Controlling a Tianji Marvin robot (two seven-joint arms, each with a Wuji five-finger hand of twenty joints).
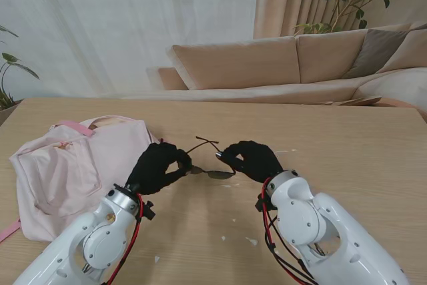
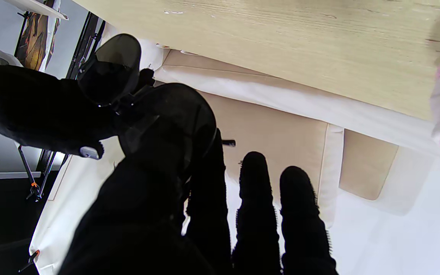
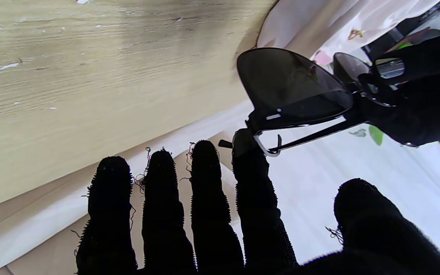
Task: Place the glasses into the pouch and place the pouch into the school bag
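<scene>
I judge the task barely begun: my left robot hand point(image 1: 158, 166) holds the glasses point(image 1: 208, 169) at frame centre above the counter point(image 1: 347, 145), no pouch is visible, and the school bag point(image 1: 67, 165) lies at left.

Light wood-grain table point(image 1: 347, 145), surface scuffed with small white flecks, pink school bag point(image 1: 67, 168) lying flat at its left side
</scene>
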